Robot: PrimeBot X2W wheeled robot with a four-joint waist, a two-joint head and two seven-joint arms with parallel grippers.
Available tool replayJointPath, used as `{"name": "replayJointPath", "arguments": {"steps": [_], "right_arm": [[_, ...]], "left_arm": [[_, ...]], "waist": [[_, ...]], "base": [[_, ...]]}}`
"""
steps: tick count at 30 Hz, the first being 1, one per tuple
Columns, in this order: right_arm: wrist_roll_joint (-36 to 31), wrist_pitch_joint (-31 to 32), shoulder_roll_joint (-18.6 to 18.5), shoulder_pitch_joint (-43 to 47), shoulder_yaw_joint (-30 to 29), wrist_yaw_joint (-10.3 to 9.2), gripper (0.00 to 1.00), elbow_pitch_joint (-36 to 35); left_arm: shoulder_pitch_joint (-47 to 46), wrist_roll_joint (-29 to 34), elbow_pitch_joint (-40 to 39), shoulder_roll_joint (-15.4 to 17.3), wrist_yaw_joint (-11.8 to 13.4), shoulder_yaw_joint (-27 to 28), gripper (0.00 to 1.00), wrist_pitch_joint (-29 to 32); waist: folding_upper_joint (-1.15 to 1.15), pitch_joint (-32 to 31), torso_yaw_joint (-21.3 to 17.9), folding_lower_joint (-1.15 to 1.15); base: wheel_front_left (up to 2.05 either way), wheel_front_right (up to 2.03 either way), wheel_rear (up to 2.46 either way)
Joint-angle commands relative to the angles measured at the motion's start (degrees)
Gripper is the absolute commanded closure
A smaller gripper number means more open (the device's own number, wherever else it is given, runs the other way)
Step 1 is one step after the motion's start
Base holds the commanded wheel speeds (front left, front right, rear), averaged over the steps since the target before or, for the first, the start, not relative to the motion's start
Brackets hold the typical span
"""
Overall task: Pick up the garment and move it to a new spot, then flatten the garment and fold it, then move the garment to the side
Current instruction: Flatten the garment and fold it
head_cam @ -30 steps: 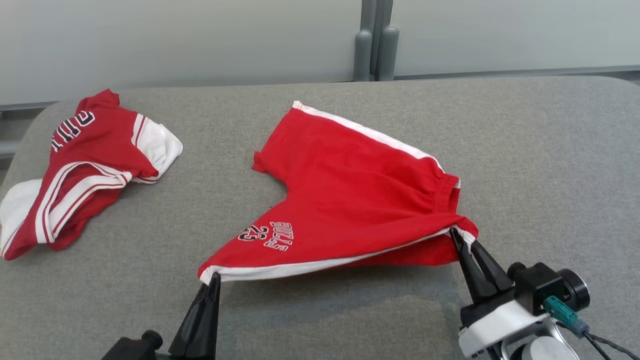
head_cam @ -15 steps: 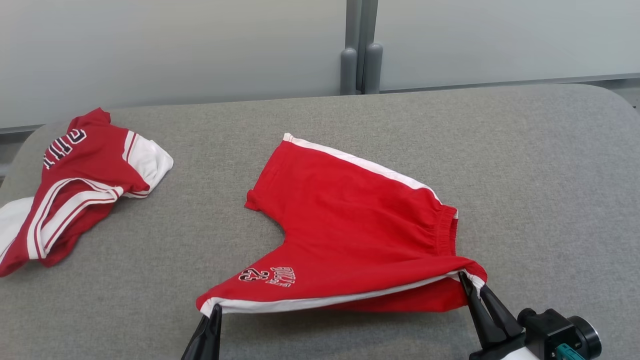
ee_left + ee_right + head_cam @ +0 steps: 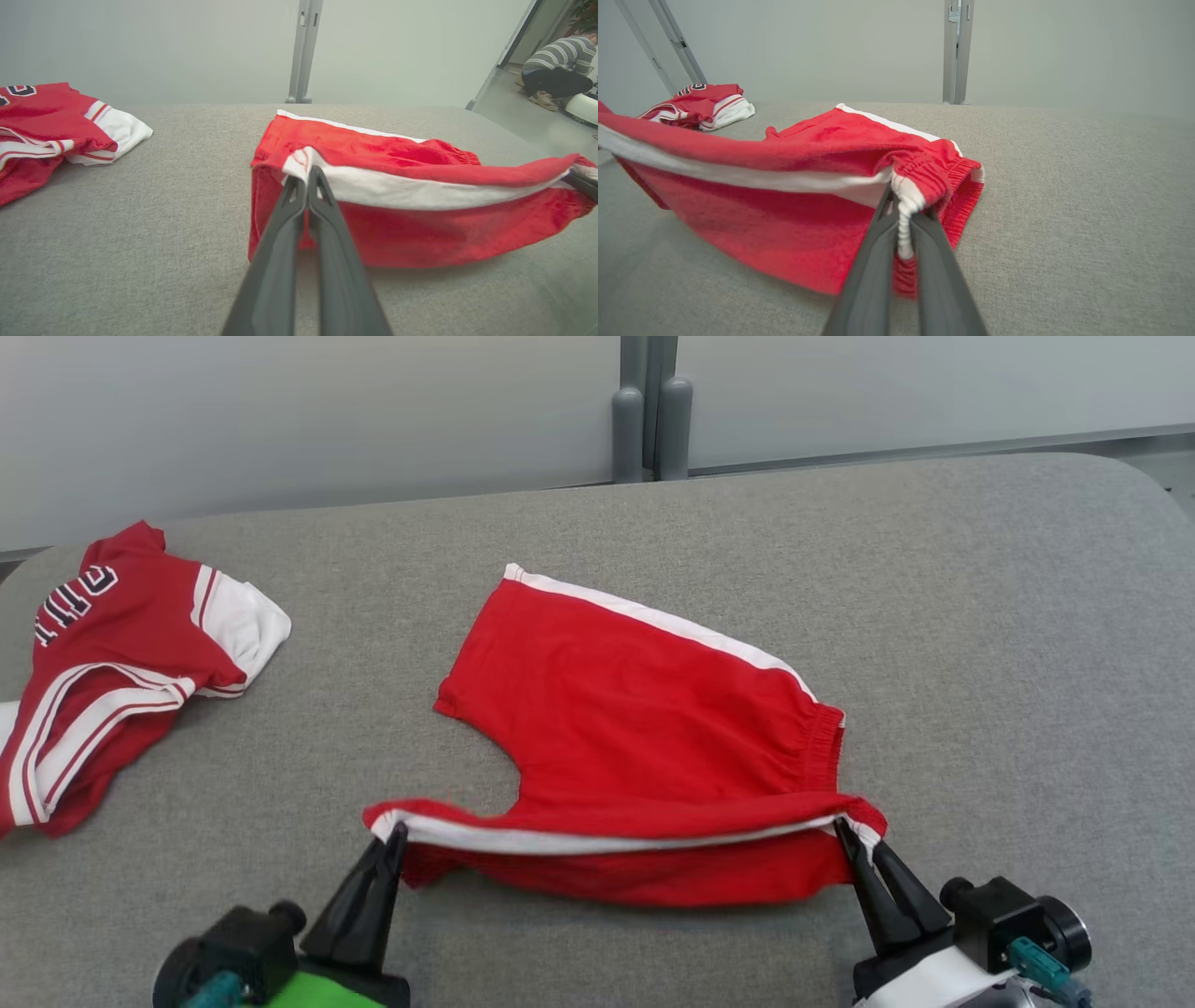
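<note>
Two corners of the red shorts (image 3: 644, 709) are pinched: the leg-hem corner by the left claw (image 3: 399, 833), the waistband corner by the right claw (image 3: 843, 829), both clamped tight on cloth; the white-striped near edge is held raised and taut, its long axis running left to right between them; the far half lies flat on the surface (image 3: 980, 616); the fold is judged to go forward, over that half; a second garment (image 3: 121, 635) lies well apart, leftward.

The shorts (image 3: 644, 709) no longer show their printed near leg face up. That leg now hangs like a curtain below the white side stripe (image 3: 607, 843), its print hidden. The stripe sits about as high above the desk as before, closer over the far leg.
</note>
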Motion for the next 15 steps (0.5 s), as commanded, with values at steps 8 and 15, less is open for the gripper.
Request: {"name": "replayJointPath", "arguments": {"steps": [8, 15], "right_arm": [[0.18, -0.18, 0.61, -7.29, -0.66, -0.05, 1.00, 5.13], [0.63, -0.18, 2.13, -15.23, -0.44, -0.05, 1.00, 9.12]], "left_arm": [[-19.35, 1.42, 12.61, 0.81, -4.34, -0.20, 1.00, 4.38], [-33.74, 2.78, 24.50, -0.36, -6.53, -1.61, 1.00, 6.05]], "waist": [[0.29, 4.84, -2.12, 0.00], [0.29, 11.00, -5.79, 0.00]], "base": [[0.00, 0.00, 0.00], [0.00, 0.00, 0.00]]}}
